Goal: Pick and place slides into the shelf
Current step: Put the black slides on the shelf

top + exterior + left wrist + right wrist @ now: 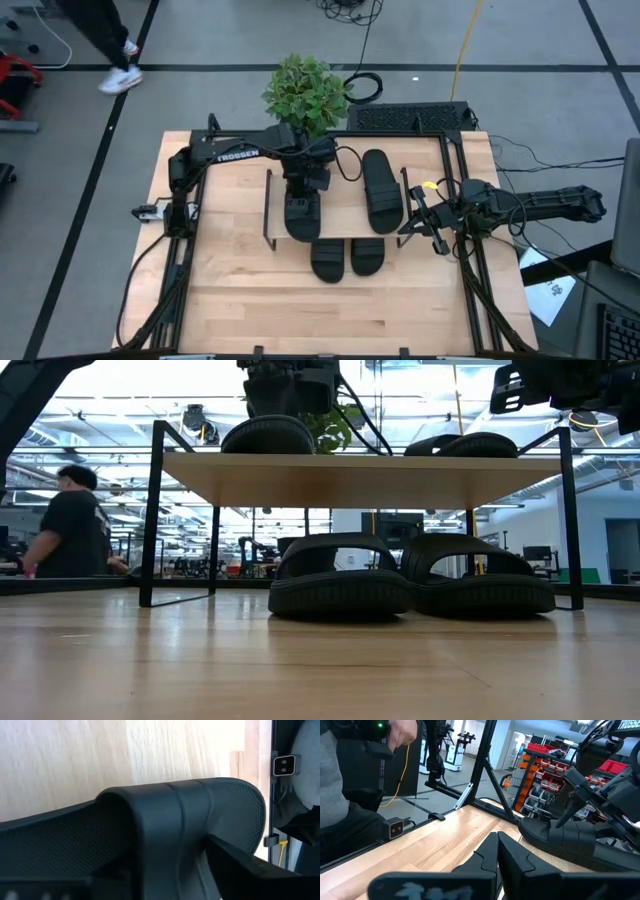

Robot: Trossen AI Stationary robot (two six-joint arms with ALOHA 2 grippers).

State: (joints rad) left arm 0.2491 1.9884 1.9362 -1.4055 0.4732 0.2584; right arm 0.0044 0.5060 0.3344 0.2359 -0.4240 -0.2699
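Observation:
The shelf (340, 212), a light plank on thin black legs, stands mid-table. Two black slides lie flat on its top: one (300, 217) at the left end, one (381, 190) to the right. Two more slides (327, 258) (367, 256) rest on the table, partly under the shelf's near edge. My left gripper (303, 192) slants down over the left slide, open, with that slide's strap (170, 830) between its fingers. My right gripper (425, 222) hangs level and shut beyond the shelf's right end, holding nothing. My left gripper's fingers stand apart, one (245, 870) on either side of the slide's ribbed strap (195, 820), coming down at a slant from the far side. I cannot tell whether they touch it. The slide (268, 435) lies on its sole on the shelf top.
A potted plant (305, 92) stands at the table's far edge, just behind the left arm. Black frame rails (470, 280) run along the table's sides. A person (70, 520) shows in the room beyond, and a hand (402, 732) appears in the right wrist view.

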